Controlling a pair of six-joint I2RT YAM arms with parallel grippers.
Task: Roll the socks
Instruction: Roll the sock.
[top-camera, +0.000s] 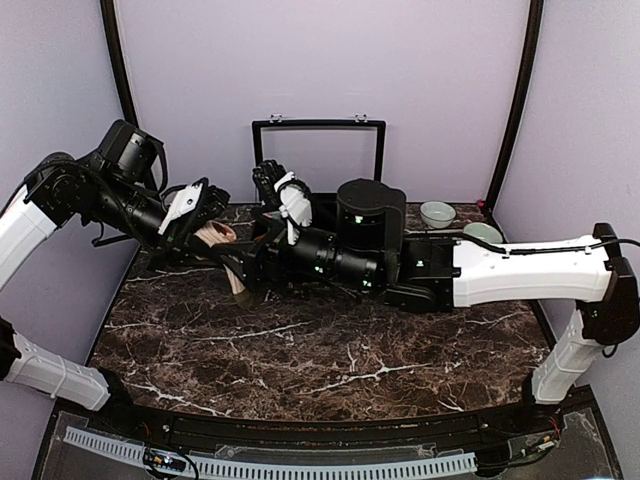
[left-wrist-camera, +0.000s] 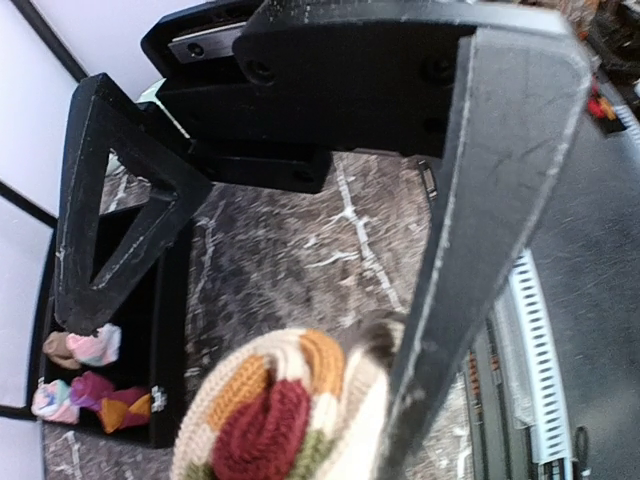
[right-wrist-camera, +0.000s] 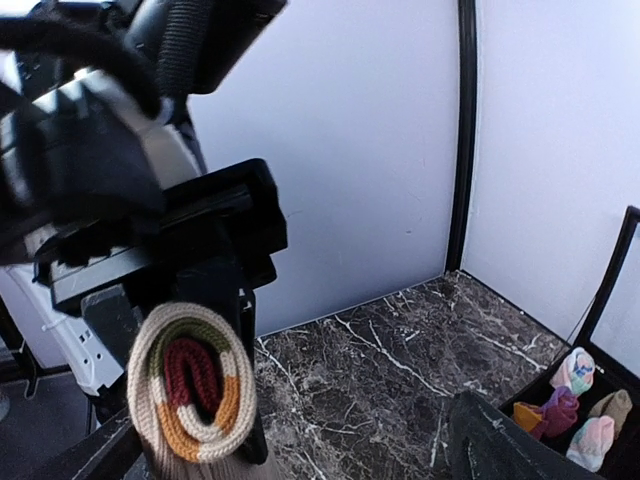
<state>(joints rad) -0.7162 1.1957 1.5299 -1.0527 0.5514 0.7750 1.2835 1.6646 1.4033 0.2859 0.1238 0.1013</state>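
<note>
Striped sock roll (right-wrist-camera: 190, 395) hangs over the table's (top-camera: 330, 370) ten o'clock, against one finger of the left gripper (top-camera: 208, 218), jaws apart; right gripper (top-camera: 250, 262) right beside it, jaws also apart

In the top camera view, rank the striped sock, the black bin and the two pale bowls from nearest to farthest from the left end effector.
1. Striped sock, at the left end effector.
2. Black bin, behind it, back centre.
3. First bowl, back right.
4. Second bowl, further right, by the wall.
</note>
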